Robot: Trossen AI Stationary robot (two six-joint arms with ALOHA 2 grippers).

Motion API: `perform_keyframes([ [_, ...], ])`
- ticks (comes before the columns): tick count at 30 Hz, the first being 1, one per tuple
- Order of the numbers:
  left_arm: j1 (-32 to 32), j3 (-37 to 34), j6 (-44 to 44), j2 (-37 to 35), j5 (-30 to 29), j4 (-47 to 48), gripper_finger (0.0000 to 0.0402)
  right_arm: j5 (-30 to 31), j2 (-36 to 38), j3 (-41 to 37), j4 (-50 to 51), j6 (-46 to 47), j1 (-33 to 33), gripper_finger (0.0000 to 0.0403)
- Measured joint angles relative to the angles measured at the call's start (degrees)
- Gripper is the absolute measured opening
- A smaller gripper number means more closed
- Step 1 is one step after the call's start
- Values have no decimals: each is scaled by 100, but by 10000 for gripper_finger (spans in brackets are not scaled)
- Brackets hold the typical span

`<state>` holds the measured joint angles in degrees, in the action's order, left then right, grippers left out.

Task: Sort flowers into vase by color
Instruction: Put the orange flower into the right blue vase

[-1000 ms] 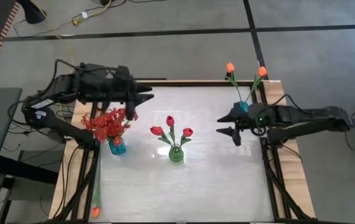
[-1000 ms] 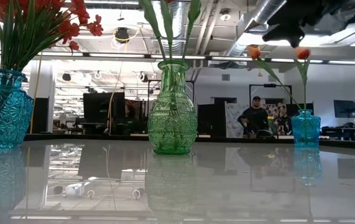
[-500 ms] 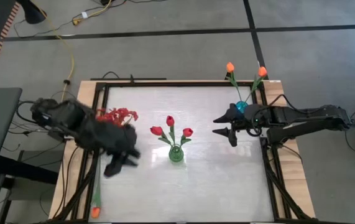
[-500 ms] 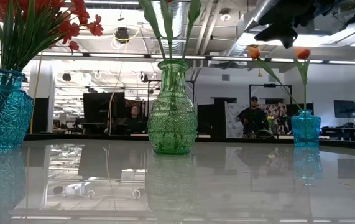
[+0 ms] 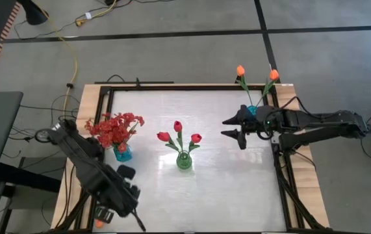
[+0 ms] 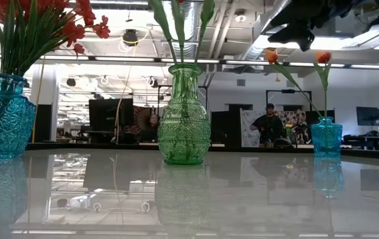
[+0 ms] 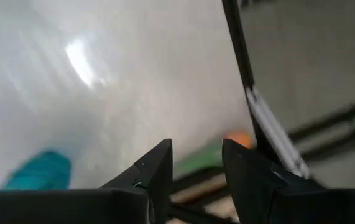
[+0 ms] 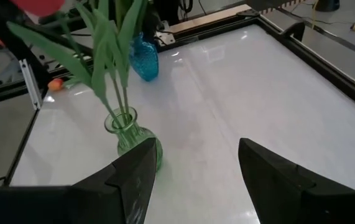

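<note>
Tabletop (image 5: 224, 188), white and glossy, three vases. Green vase (image 5: 184, 161) at centre holds three red tulips (image 5: 177, 126). Blue vase (image 5: 122, 153) at about 9 o'clock from it holds a bushy red spray (image 5: 114, 127). Small blue vase (image 5: 255, 111) at about 2 o'clock, by the tabletop's far right edge, holds two orange tulips (image 5: 240, 70). One more orange tulip (image 5: 99, 221) lies flat on the white surface at about 7 o'clock, just inside the black frame, not in any vase.

Left hand (image 5: 123, 203) is moving well above the tabletop at 7 o'clock over the near-left corner, close to the loose orange tulip; in the left wrist view its fingers (image 7: 158, 174) stand slightly apart with nothing between them, orange bloom (image 7: 238, 137) just beyond them. Released, empty.

Right hand (image 5: 232, 127) hovers above the tabletop at 3 o'clock of the green vase, just beside the small blue vase, fingers (image 8: 137, 177) spread, nothing gripped.

Low view: person (image 6: 269, 126) in the room behind.
</note>
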<state>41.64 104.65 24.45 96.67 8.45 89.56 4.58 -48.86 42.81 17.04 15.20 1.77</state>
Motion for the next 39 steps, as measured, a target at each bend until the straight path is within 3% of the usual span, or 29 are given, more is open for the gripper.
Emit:
perform_keyframes([
  [10, 530, -2524, -365, -497, 1357, -2049, 128, -3, 0, 0, 2, 320, 52, 254],
  [22, 1249, -4821, -1132, -674, 1493, -3073, 128, -7, 0, 0, 2, 919, 54, 254],
  [28, 1233, -5440, -1140, -691, 1570, -3564, 128, -9, 0, 0, 0, 1217, 38, 254],
  [39, 1223, -5864, -1421, -692, 1563, -3869, 128, -4, 0, 0, -1, 1294, -69, 254],
])
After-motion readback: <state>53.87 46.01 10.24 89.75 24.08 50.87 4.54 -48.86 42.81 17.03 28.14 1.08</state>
